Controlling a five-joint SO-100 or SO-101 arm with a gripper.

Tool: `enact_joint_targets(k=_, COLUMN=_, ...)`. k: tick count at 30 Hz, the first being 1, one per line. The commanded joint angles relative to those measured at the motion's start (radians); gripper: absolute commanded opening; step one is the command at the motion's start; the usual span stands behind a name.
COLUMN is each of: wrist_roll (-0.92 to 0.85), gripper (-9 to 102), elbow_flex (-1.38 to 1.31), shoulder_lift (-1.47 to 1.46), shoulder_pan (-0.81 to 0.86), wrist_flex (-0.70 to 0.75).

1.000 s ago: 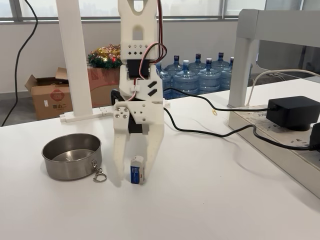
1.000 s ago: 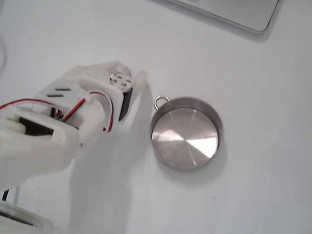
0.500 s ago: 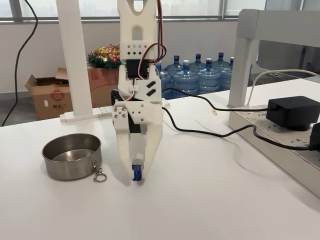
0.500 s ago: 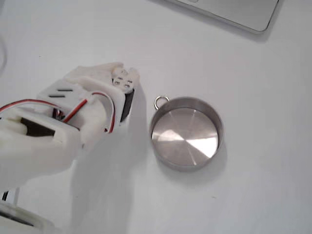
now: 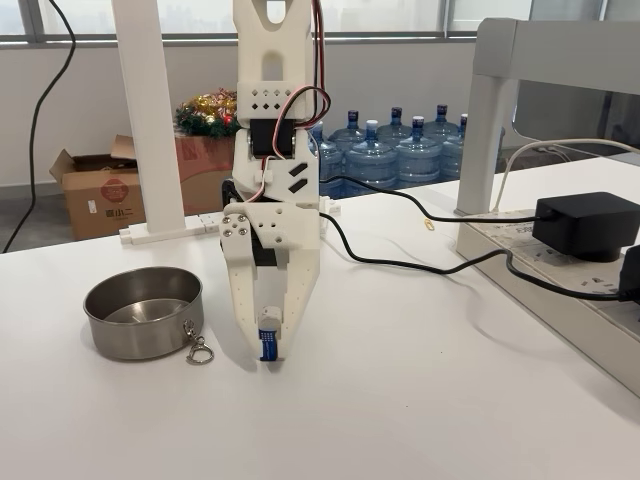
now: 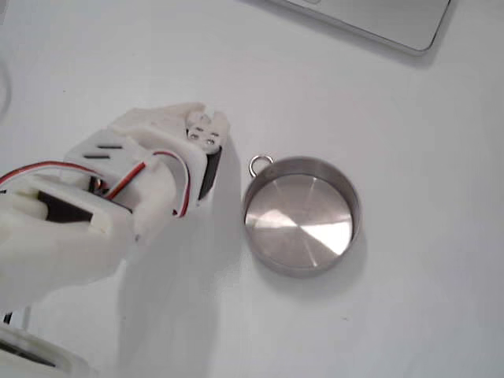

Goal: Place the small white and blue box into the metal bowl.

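My pincer (image 5: pixel 267 352) pinches the small white and blue box (image 5: pixel 268 343) at the tabletop, just right of the metal bowl (image 5: pixel 143 313), apart from its ring clip (image 5: pixel 199 350)

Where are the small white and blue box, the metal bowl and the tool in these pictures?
small white and blue box (image 5: pixel 268 343): a fixed view, on its blue face between the fingers.
metal bowl (image 6: pixel 300 216): a fixed view, on its shiny bare floor.
tool (image 5: pixel 270 352): a fixed view, midway between its fingertips, shut on the box.

The brown cardboard box (image 5: pixel 98 190) bears a red round logo, its characters unreadable
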Motion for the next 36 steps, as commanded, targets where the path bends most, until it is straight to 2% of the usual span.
enact_joint_targets(k=1, wrist_roll=-0.005, gripper=-2, elbow_flex=-0.005, shoulder_lift=0.069, shoulder_pan=0.006, wrist_flex=0.0)
enact_joint_targets(k=9, wrist_roll=-0.006, gripper=-2, elbow_flex=0.094, shoulder_lift=0.287, shoulder_pan=0.066, wrist_flex=0.002)
enact_joint_targets(k=16, wrist_roll=-0.006, gripper=-2, elbow_flex=0.17, shoulder_lift=0.439, shoulder_pan=0.202, wrist_flex=0.002)
enact_joint_targets(k=29, wrist_roll=-0.006, gripper=-2, elbow_flex=0.27, shoulder_lift=0.571, shoulder_pan=0.419, wrist_flex=0.002)
enact_joint_targets(k=36, wrist_roll=-0.006, gripper=-1, elbow_flex=0.319, shoulder_lift=0.575, shoulder_pan=0.457, wrist_flex=-0.012)
